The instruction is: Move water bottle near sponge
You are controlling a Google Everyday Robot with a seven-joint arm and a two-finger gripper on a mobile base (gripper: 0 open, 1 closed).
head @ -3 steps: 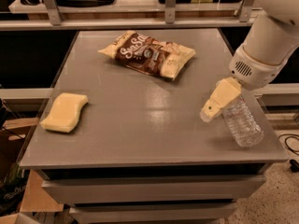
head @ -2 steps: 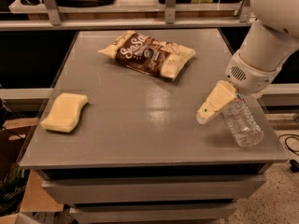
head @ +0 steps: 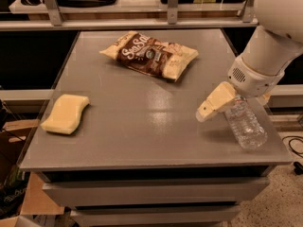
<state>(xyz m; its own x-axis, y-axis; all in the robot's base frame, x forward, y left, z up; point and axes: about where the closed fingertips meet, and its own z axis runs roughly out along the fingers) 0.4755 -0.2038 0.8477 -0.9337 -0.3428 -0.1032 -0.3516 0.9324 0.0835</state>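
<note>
Fingers [head: 214, 105] still open at tilted water bottle [head: 245, 126] near right edge of table [head: 142, 131].

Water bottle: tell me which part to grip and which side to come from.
Take the water bottle across its ribbed body just below the neck, coming from above on the right. It leans at the front right corner of the table with its top toward the gripper, which sits at that end; the narrow round body suits a sideways pinch.

Clear water bottle [head: 245, 126] tilts by the claw [head: 215, 109] (right edge), well apart from the yellow sponge [head: 65, 113].
</note>
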